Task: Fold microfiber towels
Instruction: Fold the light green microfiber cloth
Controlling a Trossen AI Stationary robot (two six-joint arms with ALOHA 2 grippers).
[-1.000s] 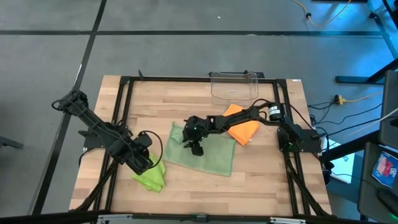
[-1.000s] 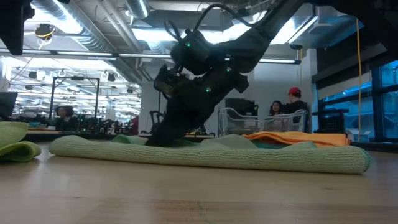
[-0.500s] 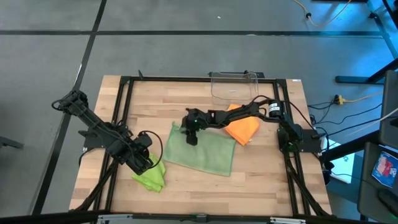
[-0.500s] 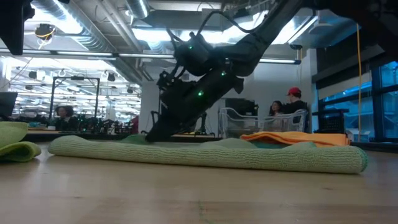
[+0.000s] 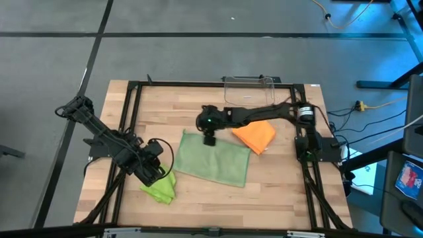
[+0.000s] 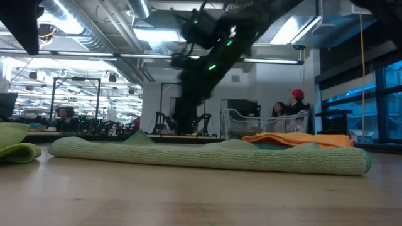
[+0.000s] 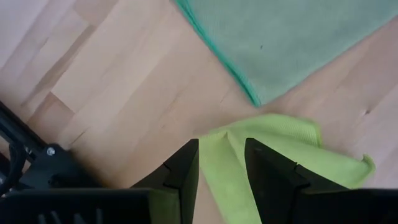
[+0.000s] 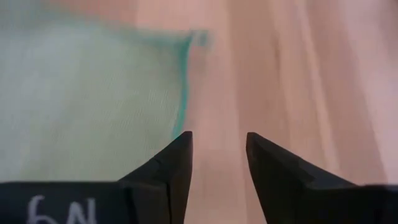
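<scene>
the right end effector [image 5: 209,139] hovers spread and empty over the sage towel [image 5: 215,158] on the wooden surface [image 5: 277,192]; the left end effector [image 7: 221,165], spread, hangs over the lime towel [image 5: 160,188]. people [image 6: 295,103] sit beyond.

Large flat microfiber towel [image 5: 215,158]: was pale sage green, teal-edged.
Crumpled microfiber towel [image 5: 160,187]: was bright lime green.
Folded microfiber towel [image 5: 256,135]: was orange.
Butcher-block wooden table [image 5: 284,192]: was light tan, striped.
</scene>
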